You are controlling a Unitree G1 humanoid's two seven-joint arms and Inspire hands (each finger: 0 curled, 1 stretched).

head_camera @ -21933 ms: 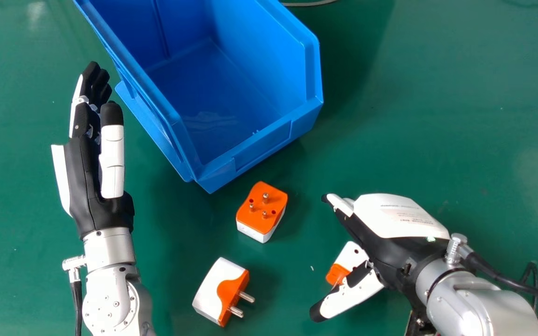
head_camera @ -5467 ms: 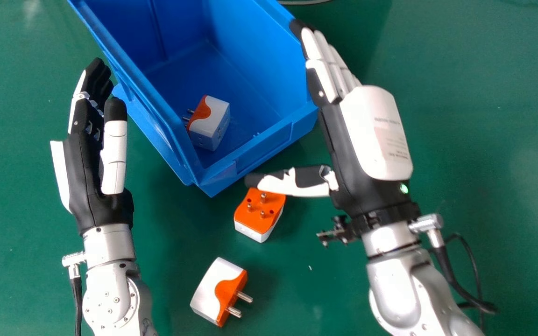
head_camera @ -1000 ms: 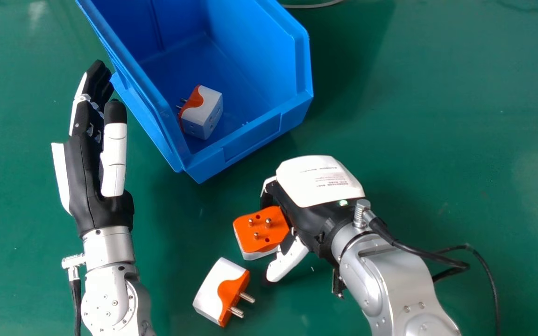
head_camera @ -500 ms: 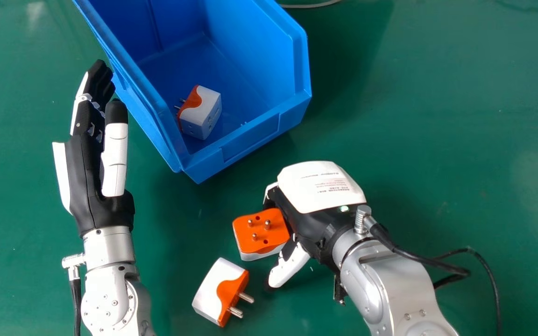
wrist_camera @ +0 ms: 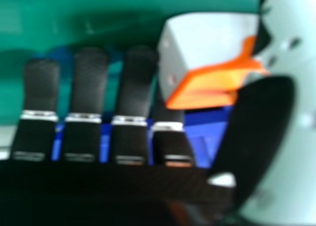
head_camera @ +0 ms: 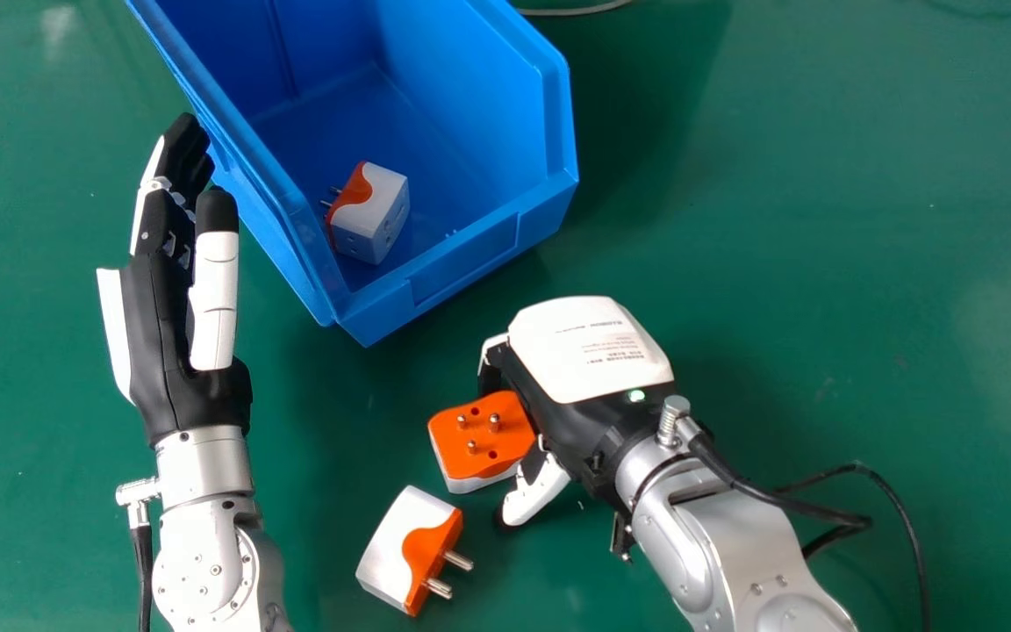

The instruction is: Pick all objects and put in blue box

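In the head view my right hand [head_camera: 589, 351] is low over the table, its fingers and thumb bent round an orange-and-white adapter [head_camera: 482, 434] whose pins point up. The right hand view has this adapter [wrist_camera: 212, 48] between the thumb and the nearest finger of my right hand [wrist_camera: 131, 87]. A second adapter [head_camera: 405, 549] lies on the table, nearer the robot, pins toward the right. Another one [head_camera: 371, 211] rests inside the blue box [head_camera: 462, 263]. My left hand [head_camera: 176, 333] stays left of the box with straight fingers, holding nothing.
The green table [head_camera: 821, 263] extends to the right of the box. A black cable [head_camera: 835, 513] loops off the right wrist. The box's left wall is close to the left hand's fingertips.
One adapter, earlier under my right hand, is now in the box. Since then my right hand has come down from the box and closed on another adapter, turning it. The box has shifted slightly left.
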